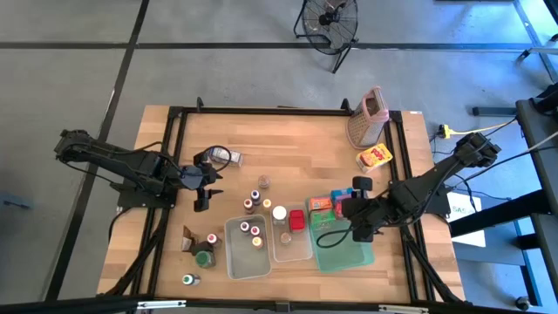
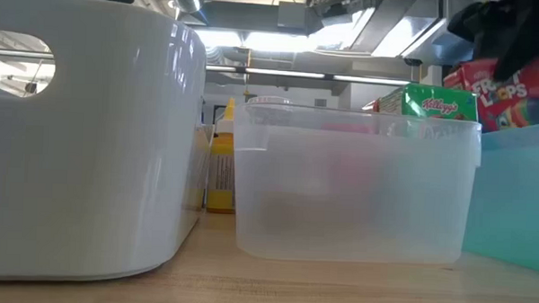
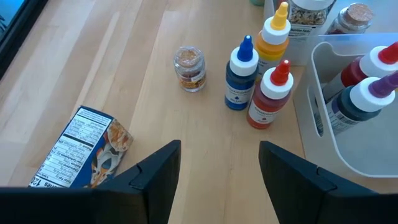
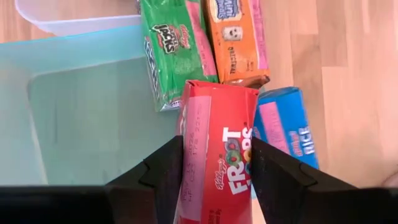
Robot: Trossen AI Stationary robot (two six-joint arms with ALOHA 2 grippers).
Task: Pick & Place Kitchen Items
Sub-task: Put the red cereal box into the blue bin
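A: Where is the right gripper (image 4: 214, 171) relative to the green tray (image 4: 81, 124)?
B: It hangs at the tray's edge, fingers (image 4: 155, 180) clenched on the red Froot Loops carton (image 4: 217, 146). The carton sits over the tray's rim, touching the blue carton (image 4: 286, 127) beside it

A: And the other cartons?
B: A green carton (image 4: 168, 46) and an orange carton (image 4: 239, 37) lie side by side just beyond the red one, on the tray

A: What about the left gripper (image 3: 217, 168)?
B: It hovers above bare wood with fingers (image 3: 158, 171) released, gripping nothing. A blue-labelled carton (image 3: 84, 146) lies tilted just beside one finger

A: And the bottles there?
B: A blue bottle (image 3: 240, 74), red bottle (image 3: 270, 96) and yellow bottle (image 3: 273, 37) stand upright in a cluster next to the clear tub (image 3: 323, 112), with a small spice jar (image 3: 189, 68) near them. Three more bottles rest inside that tub
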